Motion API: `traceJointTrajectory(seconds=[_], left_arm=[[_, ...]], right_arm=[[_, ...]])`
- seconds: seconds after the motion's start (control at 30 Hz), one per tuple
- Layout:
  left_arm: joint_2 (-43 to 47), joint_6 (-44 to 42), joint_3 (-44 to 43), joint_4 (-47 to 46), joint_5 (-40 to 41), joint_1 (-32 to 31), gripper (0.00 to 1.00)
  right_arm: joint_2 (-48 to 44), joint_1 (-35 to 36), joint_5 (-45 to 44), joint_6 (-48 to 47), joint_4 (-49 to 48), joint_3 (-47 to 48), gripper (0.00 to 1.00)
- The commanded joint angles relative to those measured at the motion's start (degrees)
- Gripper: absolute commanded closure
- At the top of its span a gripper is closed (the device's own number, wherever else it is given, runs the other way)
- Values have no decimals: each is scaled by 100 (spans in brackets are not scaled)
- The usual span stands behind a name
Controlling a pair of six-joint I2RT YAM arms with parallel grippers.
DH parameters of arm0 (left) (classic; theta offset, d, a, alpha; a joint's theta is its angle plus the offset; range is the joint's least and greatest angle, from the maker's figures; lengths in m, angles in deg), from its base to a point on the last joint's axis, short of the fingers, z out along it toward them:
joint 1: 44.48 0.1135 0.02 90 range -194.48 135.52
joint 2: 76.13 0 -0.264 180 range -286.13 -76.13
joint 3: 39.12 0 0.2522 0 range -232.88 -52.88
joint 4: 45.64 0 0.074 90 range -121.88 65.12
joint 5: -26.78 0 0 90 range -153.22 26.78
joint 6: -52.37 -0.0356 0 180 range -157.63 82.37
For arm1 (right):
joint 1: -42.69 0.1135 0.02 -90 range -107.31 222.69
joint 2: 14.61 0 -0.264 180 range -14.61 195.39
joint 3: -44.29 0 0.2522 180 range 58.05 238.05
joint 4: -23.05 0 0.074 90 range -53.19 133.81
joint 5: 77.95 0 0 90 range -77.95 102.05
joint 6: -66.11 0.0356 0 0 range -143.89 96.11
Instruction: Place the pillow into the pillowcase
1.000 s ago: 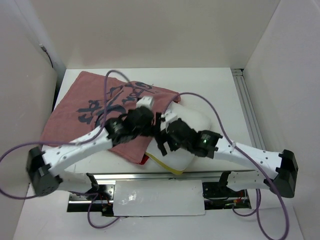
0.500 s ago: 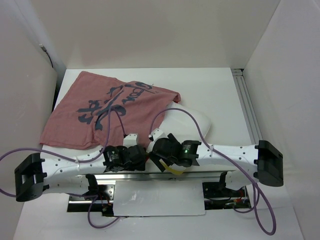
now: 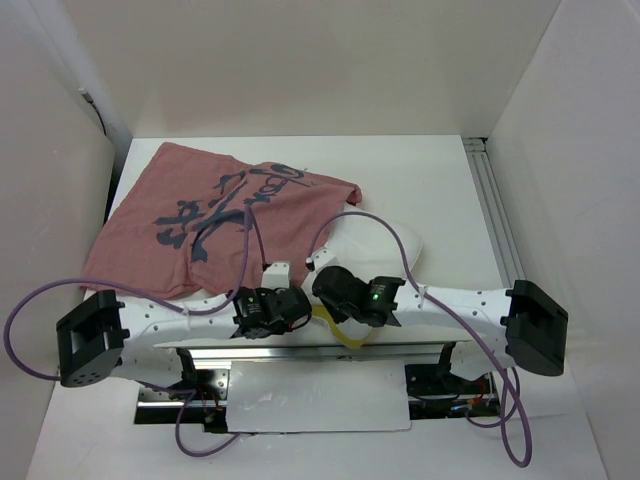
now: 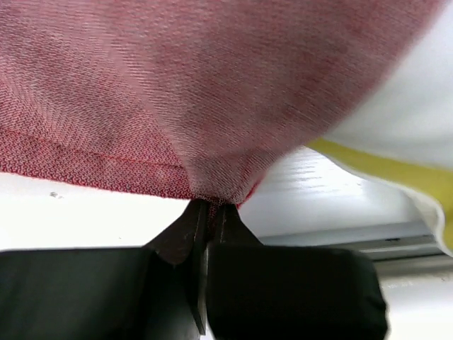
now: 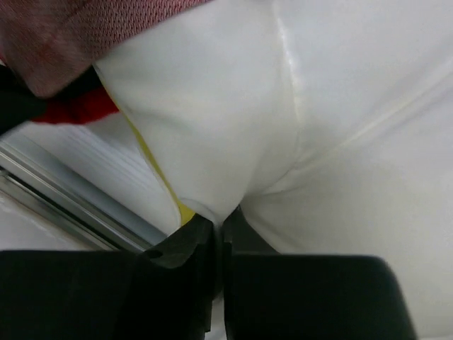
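- Left tool (image 4: 207,205): pinched shut on the near hem of the pillowcase (image 4: 212,92), at the near edge of the desk (image 3: 440,180).
- Right tool (image 5: 216,221): just beside it, pinched shut on the yellow-piped near edge of the pillow (image 5: 318,142).
- Pillow: right of the pillowcase, touching it; apparently not yet inside.
- Pillowcase: pink face up, spread toward the far left.
- Step: both grips are in place; next, the hem must be lifted open and the pillow fed in.

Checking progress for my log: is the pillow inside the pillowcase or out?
Mostly out: the pillow lies largely bare beside the pillowcase; whether its cloth-covered edge is inside, cannot tell.
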Motion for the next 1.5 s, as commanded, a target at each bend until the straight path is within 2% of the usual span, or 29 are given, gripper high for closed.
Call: traceJointTrajectory(seconds=[0.0,0.13,0.3,0.37,0.47,0.63,0.67,0.8,0.9,0.93,0.97,1.03,1.07,1.1,1.13,1.23,1.3,1.37,1.4,1.47], left_arm=[[86,62,-335,25,341,-250,100],[692,-525,-485,-290,325,-584,100],[1492,-1317,-362,-1484,-422,-752,100],[1616,-1581,-457,-1583,-695,-900,100],[1730,-1810,-651,-1697,-1011,-1024,100],[1792,-2231,-775,-1961,-1617,-1095,100],[1792,-2232,-836,-1961,-1758,-1095,100],[1792,-2417,-1108,-1779,-1873,-1095,100],[1652,-2198,-1406,-1225,-1444,-1095,100],[1599,-2136,-1512,-736,-1295,-1095,100],[1546,-2083,-1626,-452,-1119,-1095,99],[1336,-1978,-2065,75,-636,-1095,64],[1256,-1977,-2223,504,-495,-1095,47],[1169,-1881,-2373,682,-180,-1095,36],[1020,-1802,-2592,815,23,-1095,33],[695,-1679,-3190,1324,762,-1095,22],[255,-1599,-3603,1632,1200,-1095,15],[-35,-1765,-4113,1704,1282,-937,0],[-341,-1905,-4263,1634,1282,-658,0],[-650,-2441,-4622,1241,739,-209,0]], right_arm=[[13,-19,115,95,-922,-45,97],[-337,-19,-8,-150,-1887,61,100],[-733,-71,-78,-352,-2926,114,100],[-979,-72,-410,-353,-3399,44,100],[-1348,-264,-413,-371,-4120,-429,100],[-1358,-581,317,-55,-6028,-1649,100],[-1262,-581,421,-54,-6213,-1748,100],[-707,-704,869,113,-5462,-1636,100],[-1091,-704,828,174,-4786,-1635,82],[-1268,-704,731,226,-4573,-1574,63],[-1453,-704,599,227,-4310,-1521,49],[-1945,-704,204,288,-3344,-1346,19],[-2068,-774,20,358,-2941,-1084,8],[-2261,-775,-139,507,-2580,-960,6],[-2324,-896,-427,578,-1924,-723,6],[-2386,-1117,-816,1035,-797,-441,2],[-2386,-1389,-1009,1333,-372,-308,1],[-2334,-1800,-1324,1553,14,-256,1],[-2333,-1994,-1379,1676,86,-255,1],[-2333,-2442,-1188,1730,35,-255,2]])
